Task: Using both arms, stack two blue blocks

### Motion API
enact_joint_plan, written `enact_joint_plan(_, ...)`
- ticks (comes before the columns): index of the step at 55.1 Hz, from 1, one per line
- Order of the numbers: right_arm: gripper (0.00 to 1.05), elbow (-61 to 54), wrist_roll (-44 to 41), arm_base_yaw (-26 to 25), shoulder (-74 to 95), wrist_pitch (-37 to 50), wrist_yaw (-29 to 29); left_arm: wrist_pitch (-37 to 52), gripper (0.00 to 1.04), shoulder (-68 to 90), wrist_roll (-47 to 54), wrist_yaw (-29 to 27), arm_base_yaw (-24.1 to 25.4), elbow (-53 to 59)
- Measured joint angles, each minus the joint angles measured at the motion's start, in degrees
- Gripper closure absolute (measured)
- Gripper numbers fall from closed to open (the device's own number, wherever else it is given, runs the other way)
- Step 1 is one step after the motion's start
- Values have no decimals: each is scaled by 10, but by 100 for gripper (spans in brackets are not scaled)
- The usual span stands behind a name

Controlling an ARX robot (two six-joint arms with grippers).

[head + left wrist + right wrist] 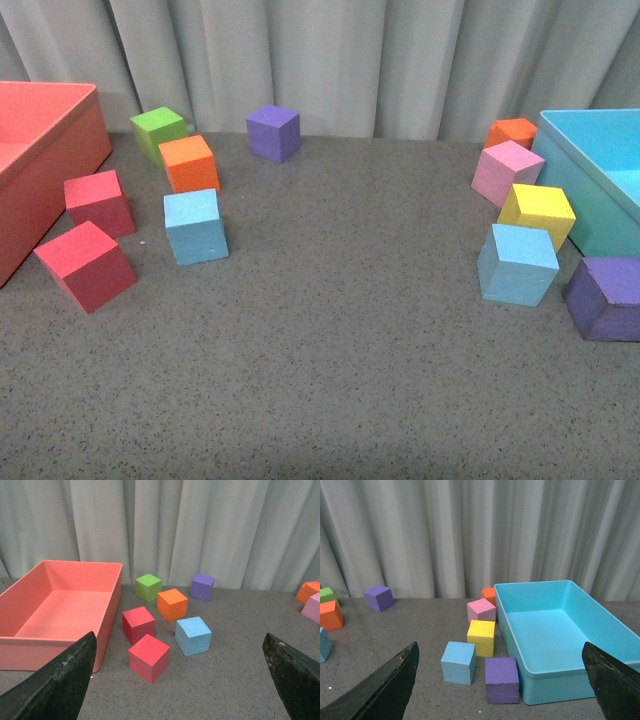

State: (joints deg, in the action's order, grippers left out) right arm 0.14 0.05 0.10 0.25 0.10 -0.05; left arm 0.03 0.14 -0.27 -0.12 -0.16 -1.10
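One light blue block [195, 226] sits on the grey table at the left, by the orange and red cubes; it also shows in the left wrist view [193, 635]. The other light blue block [517, 264] sits at the right, between a yellow and a purple cube; it also shows in the right wrist view [458, 662]. No arm shows in the front view. My left gripper [180, 680] is open and empty, well short of the left block. My right gripper [500, 680] is open and empty, well short of the right block.
A red bin [40, 150] stands at far left, a turquoise bin [590, 190] at far right. Two red cubes [86, 264], an orange cube [189, 163], a green cube [158, 132] and a purple cube [273, 132] lie left. Pink [507, 172], yellow [537, 214], orange [512, 132] and purple [607, 299] cubes lie right.
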Motion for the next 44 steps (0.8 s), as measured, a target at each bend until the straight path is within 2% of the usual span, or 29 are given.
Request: enact_joint_plan(44, 10, 0, 0, 0, 0, 0, 0, 0, 7, 0, 0, 0, 0, 0)
